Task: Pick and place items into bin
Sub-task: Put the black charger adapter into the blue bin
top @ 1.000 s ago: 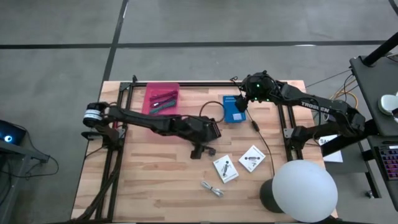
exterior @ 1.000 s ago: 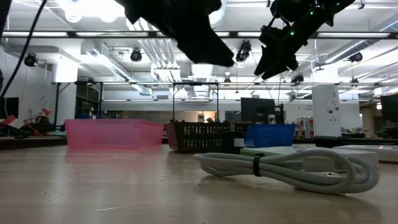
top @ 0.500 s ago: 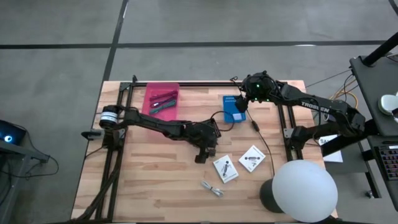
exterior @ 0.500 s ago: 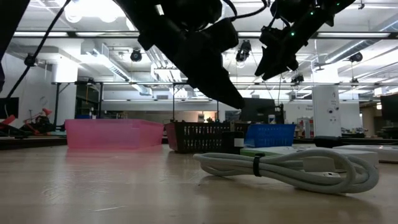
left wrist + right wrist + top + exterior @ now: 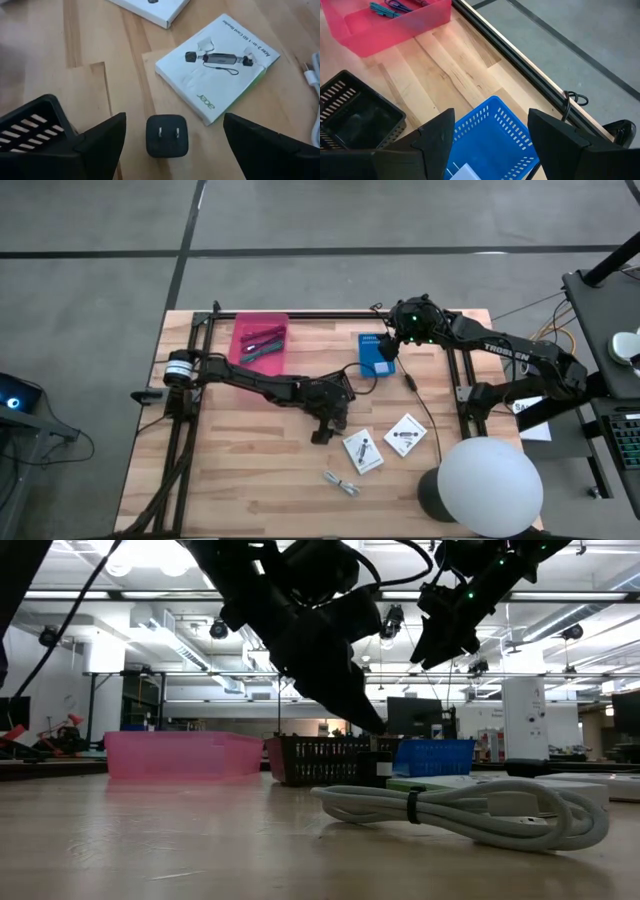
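Near the middle of the wooden slatted worktop (image 5: 250,470), the left end effector (image 5: 170,137) hangs low with its two dark fingers spread wide, straddling a small black square plug adapter (image 5: 167,135) that lies prongs-up on the boards. Just beyond it rests a white flat packet with a green edge (image 5: 217,65), and a second white flat packet (image 5: 405,434) lies nearby. The left arm reaches out long across the worktop. The right end effector (image 5: 490,142) hovers, fingers apart, above a blue perforated plastic bin (image 5: 492,137). A pink translucent bin (image 5: 259,342) holds bundled cables. Behind stretches a lit workshop hall.
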You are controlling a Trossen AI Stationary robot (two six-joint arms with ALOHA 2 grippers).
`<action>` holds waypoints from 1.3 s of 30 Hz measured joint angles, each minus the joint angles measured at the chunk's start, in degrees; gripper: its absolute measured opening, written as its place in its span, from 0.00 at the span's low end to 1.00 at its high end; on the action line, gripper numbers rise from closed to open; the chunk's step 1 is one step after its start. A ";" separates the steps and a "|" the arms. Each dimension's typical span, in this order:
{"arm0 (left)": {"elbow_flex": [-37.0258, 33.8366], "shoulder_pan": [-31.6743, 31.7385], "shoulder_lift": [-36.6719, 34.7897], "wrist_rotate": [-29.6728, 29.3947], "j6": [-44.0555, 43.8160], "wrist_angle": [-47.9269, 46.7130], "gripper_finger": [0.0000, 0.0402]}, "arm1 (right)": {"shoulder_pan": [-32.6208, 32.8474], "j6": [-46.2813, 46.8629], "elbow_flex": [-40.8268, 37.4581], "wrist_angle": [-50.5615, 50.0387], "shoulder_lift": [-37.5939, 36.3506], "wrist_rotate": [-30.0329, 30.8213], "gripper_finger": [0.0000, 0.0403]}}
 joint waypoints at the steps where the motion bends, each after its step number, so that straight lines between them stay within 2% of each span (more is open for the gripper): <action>1: -0.07 -0.01 0.00 -0.06 0.00 0.04 0.79 | 0.00 0.00 0.00 0.00 0.00 0.00 0.59; 22: -0.06 -0.04 3.67 -0.85 0.00 -0.92 0.77 | 0.00 0.04 -0.02 0.00 0.00 0.01 0.57; 31: 0.14 -0.04 3.67 -2.41 1.95 -0.81 0.58 | 0.00 0.03 -0.02 0.02 0.00 0.01 0.57; 39: 0.22 -0.04 3.67 -3.44 1.75 -0.79 0.35 | 0.00 0.02 -0.02 0.02 0.00 0.03 0.57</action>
